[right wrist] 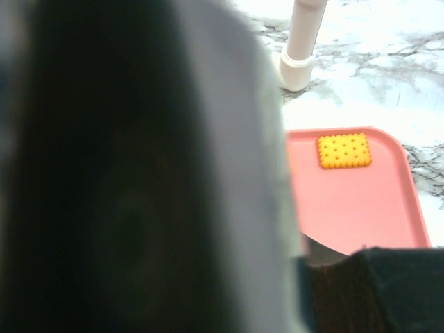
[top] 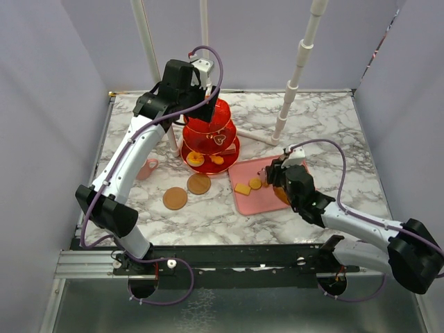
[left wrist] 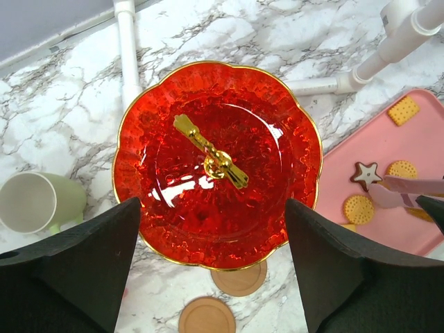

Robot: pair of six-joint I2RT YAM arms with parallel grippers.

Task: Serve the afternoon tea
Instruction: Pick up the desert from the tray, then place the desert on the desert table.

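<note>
A: Right, start at the left end effector (left wrist: 213, 202). What state is it in?

B: Wide apart and holding nothing. Its fingers (left wrist: 76, 270) hang either side of the red stand (left wrist: 263, 125), which sits straight beneath it, with the gold finial (left wrist: 211, 161) almost centred in the gap.

A: So what worries you?

B: A descent that is slightly off. One finger could catch the scalloped top rim or the finial and tip the stand. The pastries (top: 195, 158) on the bottom tier would then slide off.

A: Anything close by that would suffer?

B: The green mug (left wrist: 35, 201) stands on the bench (left wrist: 69, 90) just outside one finger. Two coasters (left wrist: 239, 277) lie bare below it, on the side toward the arms' bases. The pink mug (top: 147, 168) is further out, on the green mug's side. A tipping stand could knock the green one.

A: And the right end effector (top: 272, 180)?

B: It is low over the pink tray (top: 246, 205), right among the cookies (top: 255, 184). Whether it is narrow on one or merely hovering, I cannot tell. Its own camera is largely blocked by something dark and blurred, with only a square cracker (right wrist: 344, 150) visible beyond.

A: The risk there?

B: A poor pinch, I judge: a small flat biscuit could flip out or crack. And any carry to the stand passes under the left end effector, so the two could clash.
</note>
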